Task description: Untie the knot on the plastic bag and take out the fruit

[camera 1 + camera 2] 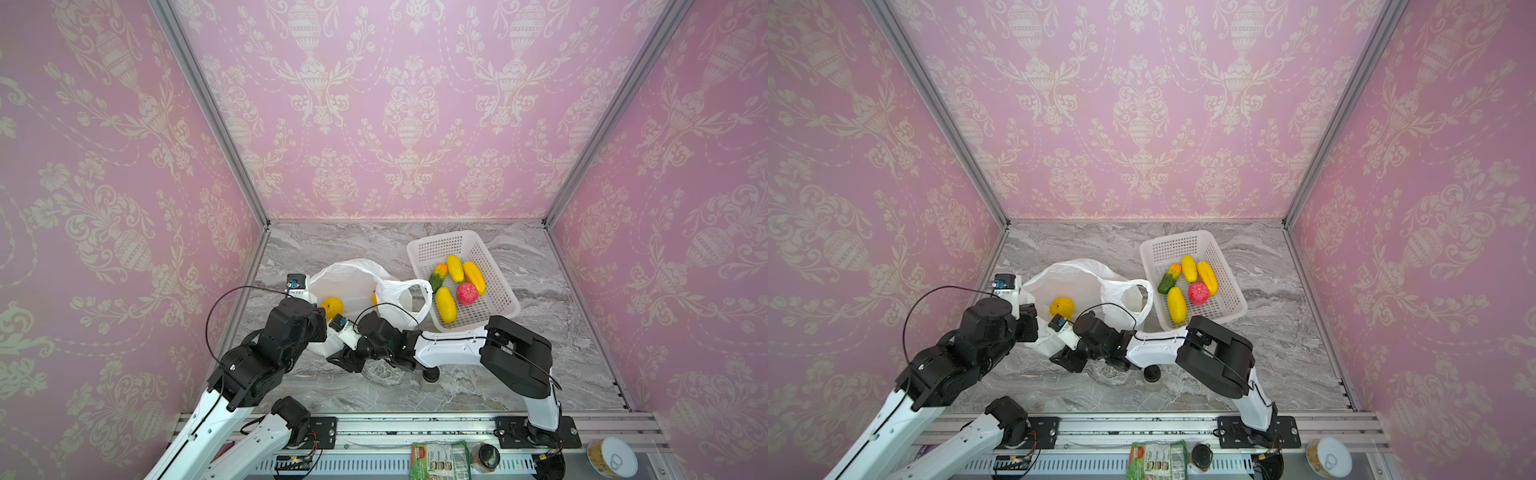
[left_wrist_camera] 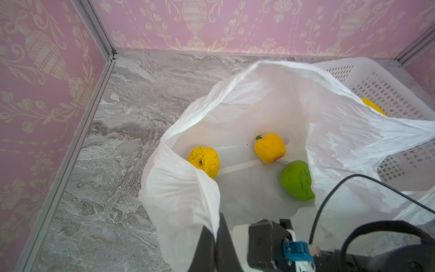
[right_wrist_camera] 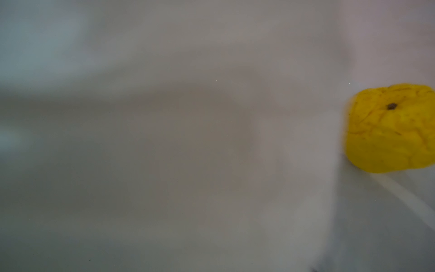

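The white plastic bag (image 1: 357, 282) lies open on the marble floor, left of the basket. No knot shows; one handle loop (image 1: 409, 297) hangs loose. My left gripper (image 2: 215, 233) is shut on the bag's near rim and holds it up. Three fruit lie inside: a wrinkled yellow one (image 2: 204, 161), an orange-yellow one (image 2: 270, 148) and a lumpy green one (image 2: 297, 180). My right gripper (image 1: 343, 359) sits low at the bag's near edge. Its jaws are hidden, as the right wrist view shows only bag film and the yellow fruit (image 3: 390, 128).
A white perforated basket (image 1: 457, 241) at the back right holds several fruit, among them a pink-red one (image 1: 467, 293). A small dark-lidded jar (image 1: 430, 376) stands under my right forearm. A packet (image 1: 440, 459), a jar (image 1: 486, 457) and a can (image 1: 611, 457) lie on the front rail.
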{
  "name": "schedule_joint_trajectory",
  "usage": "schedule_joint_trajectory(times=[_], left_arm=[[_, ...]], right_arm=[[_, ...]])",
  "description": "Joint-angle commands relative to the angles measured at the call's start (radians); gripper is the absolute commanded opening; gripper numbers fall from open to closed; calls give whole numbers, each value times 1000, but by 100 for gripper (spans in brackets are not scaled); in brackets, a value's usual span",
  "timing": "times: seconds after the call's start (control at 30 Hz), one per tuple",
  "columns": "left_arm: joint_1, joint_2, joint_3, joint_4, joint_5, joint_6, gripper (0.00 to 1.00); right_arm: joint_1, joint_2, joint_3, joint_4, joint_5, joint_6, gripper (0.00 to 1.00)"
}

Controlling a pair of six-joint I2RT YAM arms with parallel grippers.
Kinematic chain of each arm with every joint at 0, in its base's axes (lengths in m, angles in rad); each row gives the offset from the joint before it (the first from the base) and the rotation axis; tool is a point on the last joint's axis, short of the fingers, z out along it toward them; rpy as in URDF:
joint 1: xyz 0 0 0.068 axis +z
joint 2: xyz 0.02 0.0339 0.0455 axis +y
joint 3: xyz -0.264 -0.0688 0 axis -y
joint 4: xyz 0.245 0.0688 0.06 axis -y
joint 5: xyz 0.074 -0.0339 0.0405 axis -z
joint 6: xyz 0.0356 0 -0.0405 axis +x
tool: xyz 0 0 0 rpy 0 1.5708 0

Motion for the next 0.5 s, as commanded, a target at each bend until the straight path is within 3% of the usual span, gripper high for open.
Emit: schedule_joint_trajectory(times=[0.0,0.17,0.4,0.47], left_arm=[[8,7,73,-103,70,76,0],[11,-28,-72,36,86,110,0],[11,-15,-57,33,149,119,0],[11,-13,-55,28,130,114,0]], right_arm=[[0,-78,-46,45,-51,-77,56],[-66,-175,-60,23,-11,3,52],[-134,-219,-55,-24,55,65,45],[-146,-213,-55,-25,18,62,45]])
